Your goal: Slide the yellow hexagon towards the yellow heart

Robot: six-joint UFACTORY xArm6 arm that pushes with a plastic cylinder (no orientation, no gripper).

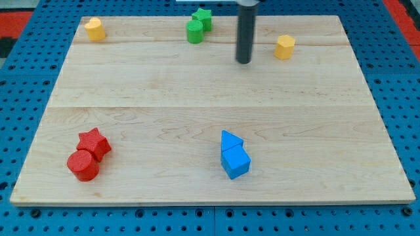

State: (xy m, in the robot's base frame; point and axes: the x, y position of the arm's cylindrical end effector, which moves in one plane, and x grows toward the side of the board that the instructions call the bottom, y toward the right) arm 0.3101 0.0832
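Right of my tip [244, 61], near but apart: yellow hexagon [284, 47]. Far left: yellow heart [95, 29], shape apparently so. No claw fitted, only a rod. Sliding was not yet begun.

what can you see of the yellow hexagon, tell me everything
The yellow hexagon is a small, solid-looking block of plain matte yellow with a six-sided top face and flat side walls. It stands flat on the wooden board, near the view's top, right of centre. Nothing touches it: my tip is to its left with a gap between them. The yellow heart sits far off at the view's top left.
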